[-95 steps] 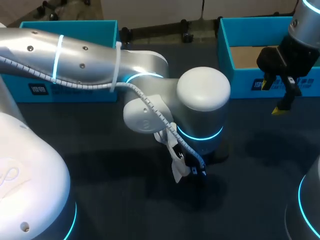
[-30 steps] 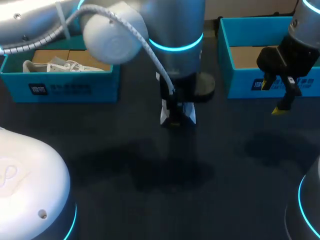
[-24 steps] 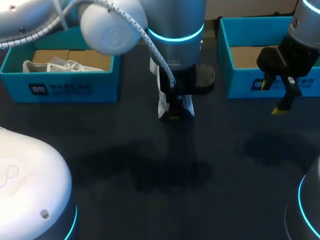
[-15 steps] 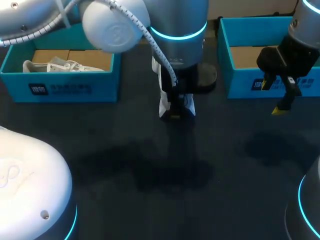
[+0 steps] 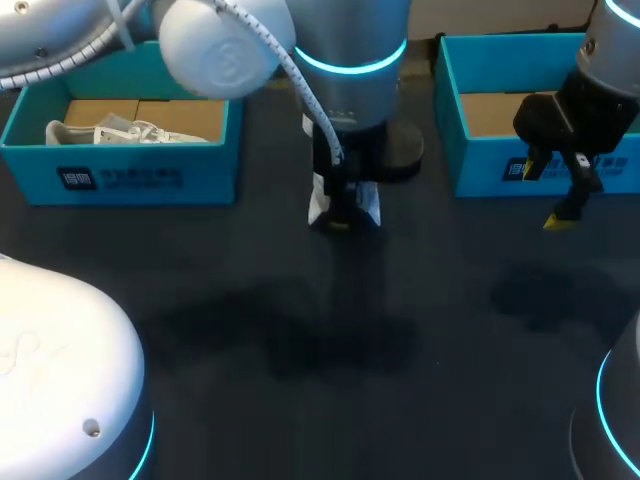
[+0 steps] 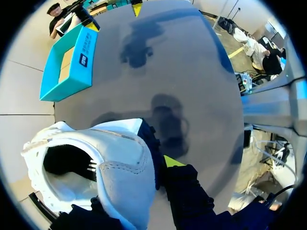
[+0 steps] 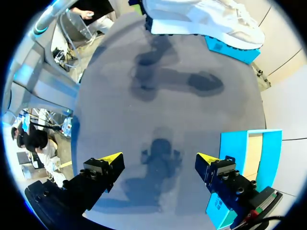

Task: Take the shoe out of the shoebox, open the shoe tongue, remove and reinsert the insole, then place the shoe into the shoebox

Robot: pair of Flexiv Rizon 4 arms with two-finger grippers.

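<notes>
My left gripper (image 5: 340, 215) hangs over the middle back of the table, shut on a white shoe (image 5: 368, 204) that is mostly hidden under the arm. In the left wrist view the shoe (image 6: 110, 172) fills the space at the gripper (image 6: 158, 165), opening toward the camera. One yellow fingertip (image 6: 172, 160) presses its outer side. My right gripper (image 5: 555, 195) stands open and holds nothing, in front of the right teal shoebox (image 5: 490, 165). In the right wrist view the right gripper (image 7: 158, 158) is well above the table, with the held shoe (image 7: 206, 19) far ahead.
The left teal shoebox (image 5: 130, 180) at the back left holds a second white shoe (image 5: 110, 131). The right shoebox (image 7: 237, 158) shows only its cardboard floor. My left arm's big joints span the view's upper left and lower left.
The left arm has carried the shoe from the table's middle toward the back, then drifted a little further back and left. The right arm has not moved.
</notes>
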